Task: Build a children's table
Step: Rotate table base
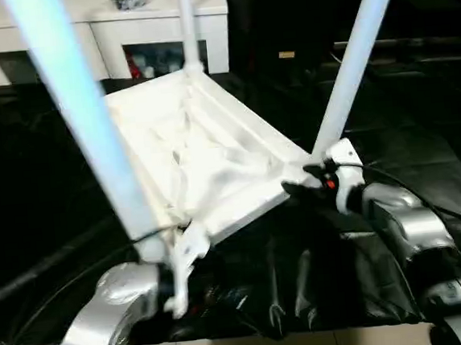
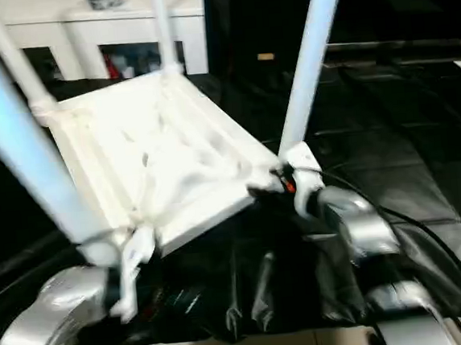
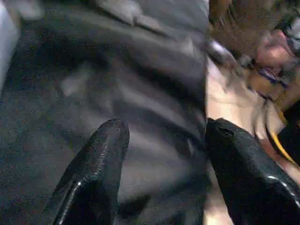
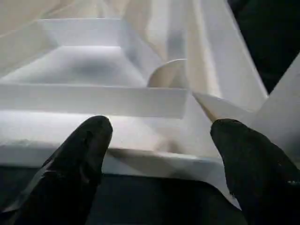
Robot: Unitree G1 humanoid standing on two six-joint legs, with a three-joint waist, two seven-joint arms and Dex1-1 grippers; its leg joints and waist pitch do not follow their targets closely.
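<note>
The table (image 1: 205, 162) lies upside down and tilted on a black sheet (image 1: 320, 278), ribbed underside up, with its legs (image 1: 358, 56) standing in the corner sockets. The right gripper (image 4: 159, 136) sits at the near right corner, just beside the edge of the tabletop, its two black fingers (image 4: 84, 154) spread wide and holding nothing. The left gripper (image 3: 164, 140) is near the near left corner, over the sheet, fingers also wide apart and empty. Behind the table stands a white cabinet (image 1: 153, 26).
</note>
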